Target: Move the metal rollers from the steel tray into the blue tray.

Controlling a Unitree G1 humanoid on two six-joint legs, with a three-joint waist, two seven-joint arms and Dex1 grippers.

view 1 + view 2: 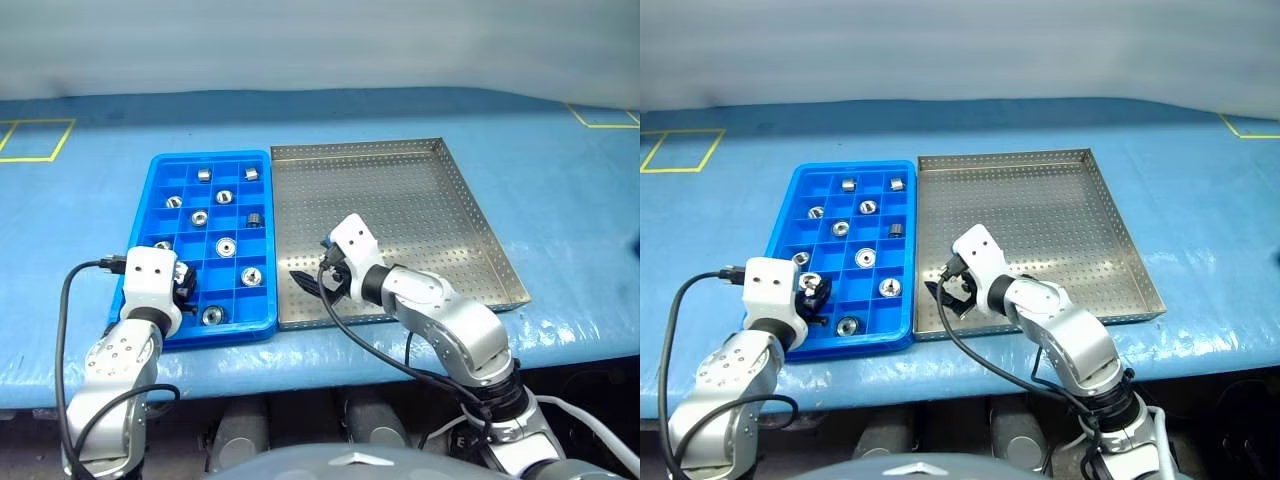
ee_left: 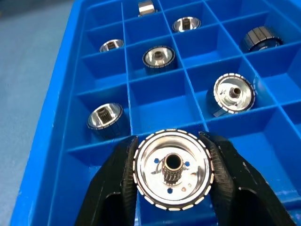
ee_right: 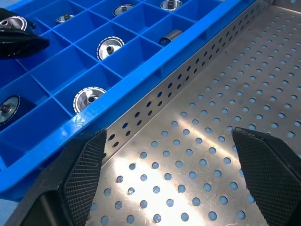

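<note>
The blue tray [image 1: 150, 205] lies left of the steel tray [image 1: 400, 190], their long sides touching. Several metal rollers sit in separate compartments of the blue tray, among them one [image 1: 226, 245] near the middle and another [image 1: 211, 315] in the front row. My left gripper [image 2: 169, 141] is shut on a metal roller [image 2: 172, 169], hole facing the camera, just above the blue tray's near-left compartments [image 1: 183, 285]. My right gripper [image 3: 174, 165] stands open low over the steel tray's near-left corner [image 1: 312, 283], nothing between its fingers [image 3: 82, 169].
Both trays rest on a blue-covered table [image 1: 560, 200] whose front edge runs just below them. Yellow tape squares mark the far left [image 1: 40, 140] and far right [image 1: 605, 118]. Black cables loop from both wrists near the front edge.
</note>
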